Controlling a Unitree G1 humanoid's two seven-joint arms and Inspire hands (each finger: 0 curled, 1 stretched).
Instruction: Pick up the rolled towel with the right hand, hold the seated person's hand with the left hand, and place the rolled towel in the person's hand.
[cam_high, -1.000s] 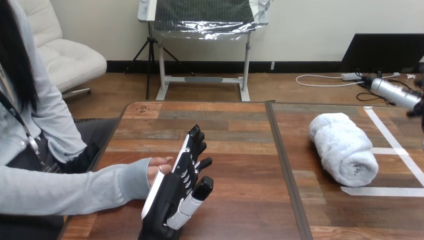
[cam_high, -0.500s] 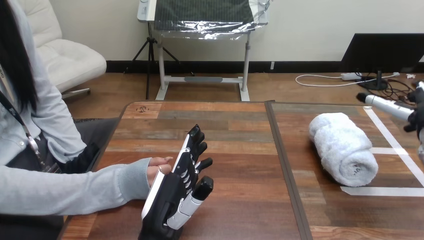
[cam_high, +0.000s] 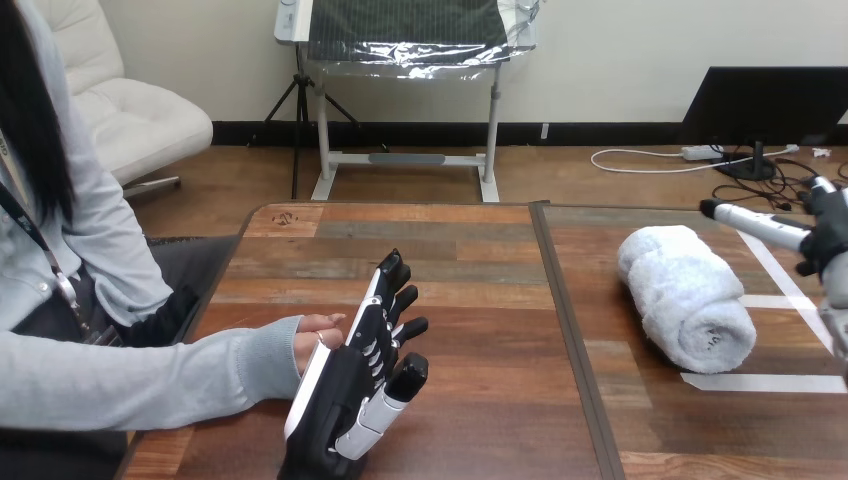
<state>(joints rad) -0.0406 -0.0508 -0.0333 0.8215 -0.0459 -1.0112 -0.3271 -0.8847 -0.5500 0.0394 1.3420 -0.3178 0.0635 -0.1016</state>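
Rolled towel (cam_high: 686, 300) lies free on the table (cam_high: 470, 260), both robot hands off it.
The towel lies slantwise on the table's right half, beside white tape lines (cam_high: 765, 382). On the left half the person's hand (cam_high: 318, 336) rests just beside the white back of the left hand (cam_high: 352, 392), which stands on edge, fingers straight and loosely fanned, curled round nothing. The right hand (cam_high: 826, 240) hangs at the view's right edge, apart from the towel, one finger stretched straight; the rest is cropped, probably spread.
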